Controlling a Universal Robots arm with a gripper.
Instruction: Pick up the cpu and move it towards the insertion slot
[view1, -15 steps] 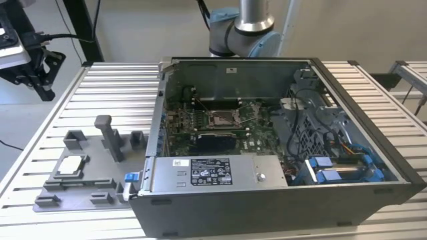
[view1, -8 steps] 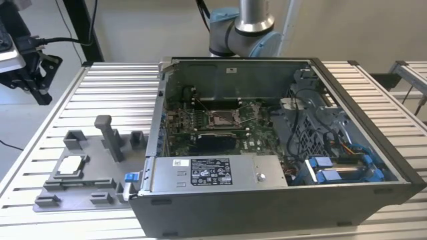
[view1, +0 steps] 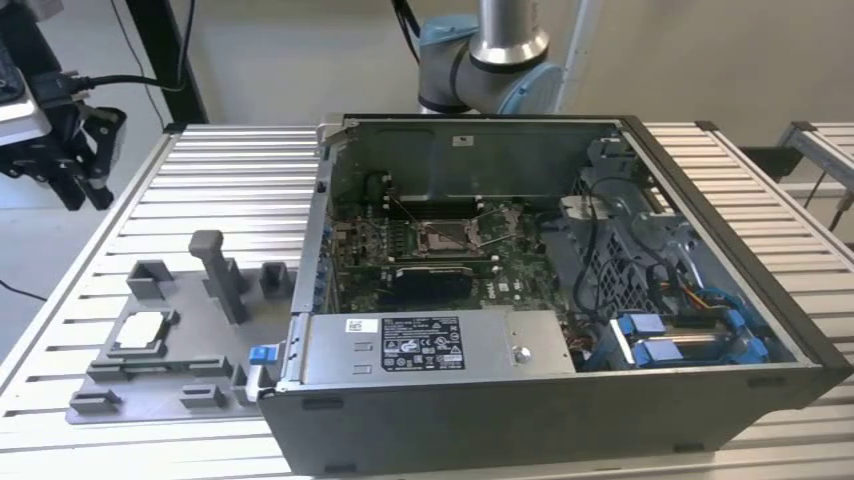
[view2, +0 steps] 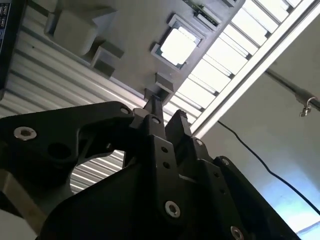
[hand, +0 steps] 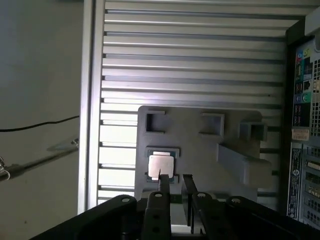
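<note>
**Hovering gripper (hand: 175, 184), fingers apart**

We see the open computer case (view1: 534, 400) on the slatted table (view1: 227, 170), with the grey fixture plate (view1: 174, 368) beside it. Our gripper hangs above that plate, fingers spread, holding nothing. The insertion slot (view1: 447, 235) sits inside the case; the cpu (hand: 161, 164) lies in a plate recess.

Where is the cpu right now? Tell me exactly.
The cpu sits in a recess of the grey fixture plate on the slatted table, at the exterior view's left of the computer case, outside it.
</note>
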